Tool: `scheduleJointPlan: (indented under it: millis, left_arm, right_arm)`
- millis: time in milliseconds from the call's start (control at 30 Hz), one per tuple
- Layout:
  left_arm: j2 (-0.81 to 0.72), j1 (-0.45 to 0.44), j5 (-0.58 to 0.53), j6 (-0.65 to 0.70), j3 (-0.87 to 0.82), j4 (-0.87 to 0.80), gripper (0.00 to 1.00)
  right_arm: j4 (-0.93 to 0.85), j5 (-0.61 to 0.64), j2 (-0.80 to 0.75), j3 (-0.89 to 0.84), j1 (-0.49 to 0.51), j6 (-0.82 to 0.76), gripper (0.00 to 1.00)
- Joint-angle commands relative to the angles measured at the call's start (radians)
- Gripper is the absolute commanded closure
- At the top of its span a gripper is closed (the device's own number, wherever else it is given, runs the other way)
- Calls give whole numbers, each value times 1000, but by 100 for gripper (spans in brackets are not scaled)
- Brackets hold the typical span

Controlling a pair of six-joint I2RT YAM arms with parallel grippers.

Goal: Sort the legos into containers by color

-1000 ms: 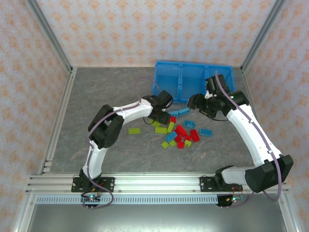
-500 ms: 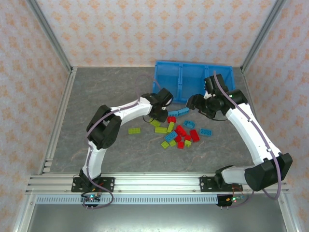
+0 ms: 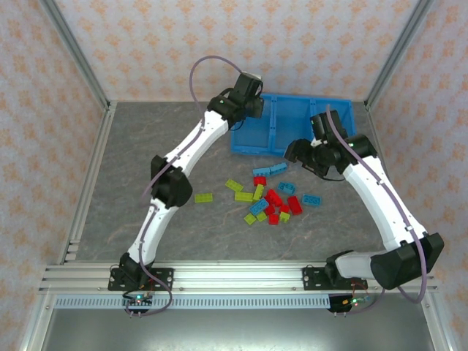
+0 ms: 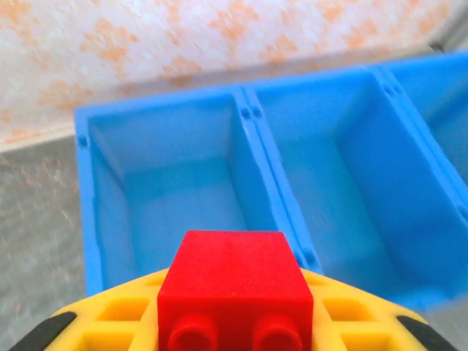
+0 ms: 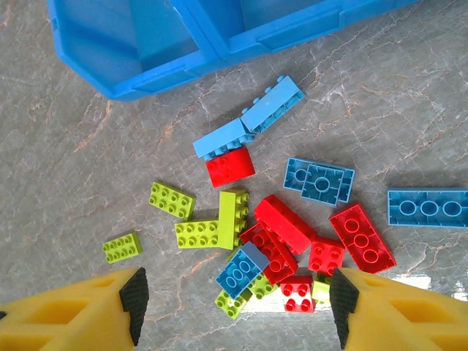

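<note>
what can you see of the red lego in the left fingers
The red lego is a small blocky brick of bright, slightly grainy plastic, with two round studs facing the wrist camera. It sits clamped between the left arm's yellow fingers, off the table, poised before the left compartment of the blue bin, which looks empty. Nothing but the fingers touches it.

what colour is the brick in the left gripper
Red. The brick shows best in the left wrist view, held by the left gripper.

Five blue legos [image 5: 318, 180], three containers [image 4: 175, 197]
</note>
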Motion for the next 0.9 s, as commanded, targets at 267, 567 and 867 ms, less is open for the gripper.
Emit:
scheduleJointPlan:
  millis: [267,567,867]
  left_arm:
    - [112,6,63,-50,70,68,52]
    - [0,-1,71,-13,67,-30,42]
    - [-618,-15,8,99,-579,54,42]
  right_arm:
    - [-61,50,-59,17,5,21,31]
    - [-14,29,-59,-29,6,6,32]
    - [-1,79,91,-22,220,-213,32]
